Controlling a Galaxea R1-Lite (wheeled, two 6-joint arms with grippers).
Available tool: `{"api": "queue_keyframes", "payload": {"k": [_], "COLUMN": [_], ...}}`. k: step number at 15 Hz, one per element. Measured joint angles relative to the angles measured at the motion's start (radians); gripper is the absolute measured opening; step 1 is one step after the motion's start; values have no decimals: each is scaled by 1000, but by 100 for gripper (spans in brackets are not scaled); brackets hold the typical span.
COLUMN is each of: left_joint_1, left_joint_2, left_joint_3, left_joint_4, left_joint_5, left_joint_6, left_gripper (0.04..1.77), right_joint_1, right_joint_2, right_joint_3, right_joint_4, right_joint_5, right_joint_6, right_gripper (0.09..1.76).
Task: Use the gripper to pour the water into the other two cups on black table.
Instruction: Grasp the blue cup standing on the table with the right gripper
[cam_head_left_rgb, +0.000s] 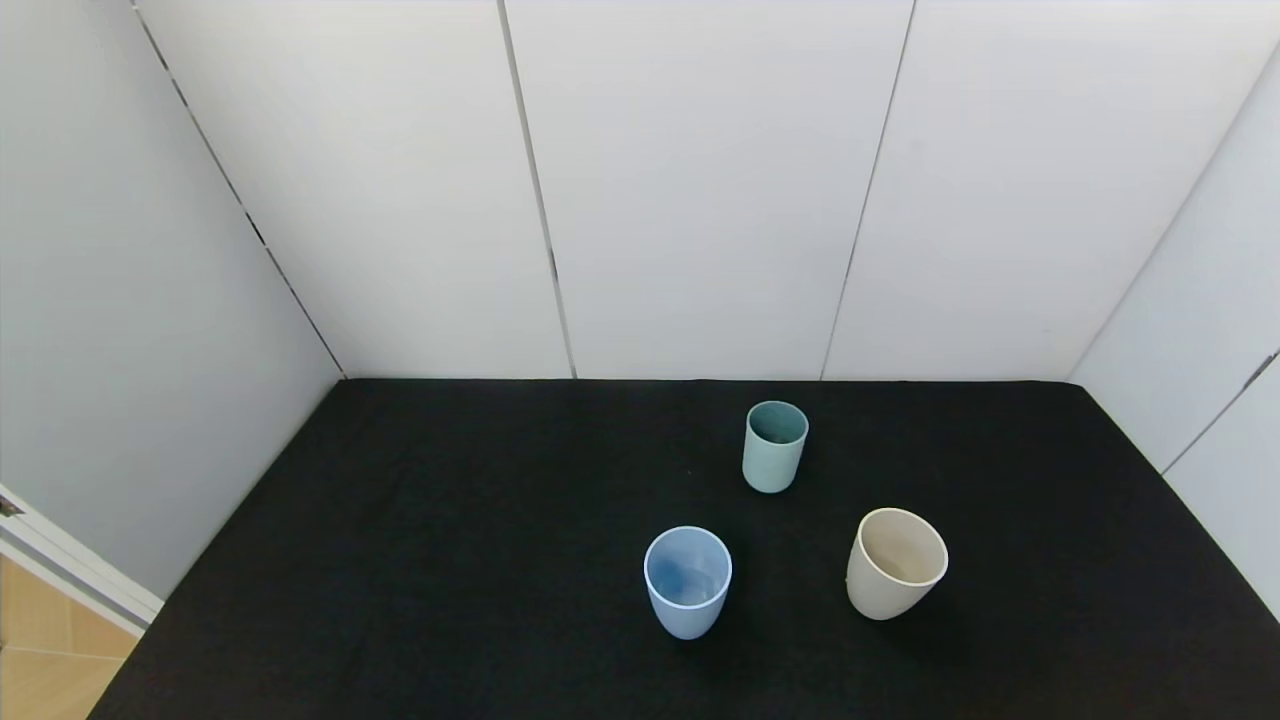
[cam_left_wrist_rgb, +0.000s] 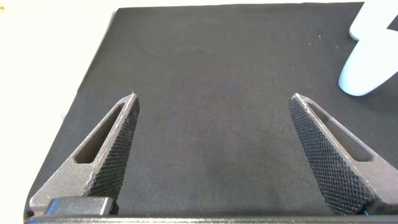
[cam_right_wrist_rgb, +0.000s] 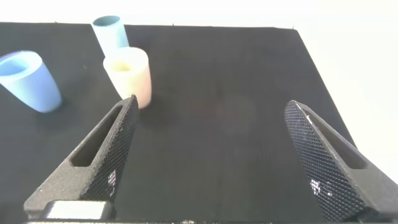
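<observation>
Light blue handleless plastic cup (cam_head_left_rgb: 687, 582) on black desk (cam_head_left_rgb: 450, 560): light, rigid, smooth; best gripped mid-wall, kept upright. Left hand (cam_left_wrist_rgb: 211, 106) and right hand (cam_right_wrist_rgb: 211, 109) wide, empty.

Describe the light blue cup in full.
The light blue cup is a handleless, slightly tapered tumbler, matte like plastic, with a thin pale rim. It stands upright and open-topped on the black table, nearest the robot, apart from the other two cups. Nothing but the table touches it. Whether it holds any water cannot be told.
</observation>
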Motion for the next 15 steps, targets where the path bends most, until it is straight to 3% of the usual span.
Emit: {"api": "queue_keyframes", "payload": {"k": [14,15], "left_joint_1": [0,0], "left_joint_2": [0,0], "left_joint_3": [0,0], "left_joint_4": [0,0], "left_joint_5": [0,0], "left_joint_6": [0,0], "left_gripper": [172,172], "right_joint_1": [4,68], "right_joint_2": [5,76], "right_joint_3": [0,-10], "right_joint_4": [-2,-36], "right_joint_5": [-2,-31], "right_joint_6": [0,1], "right_gripper": [171,171]}}
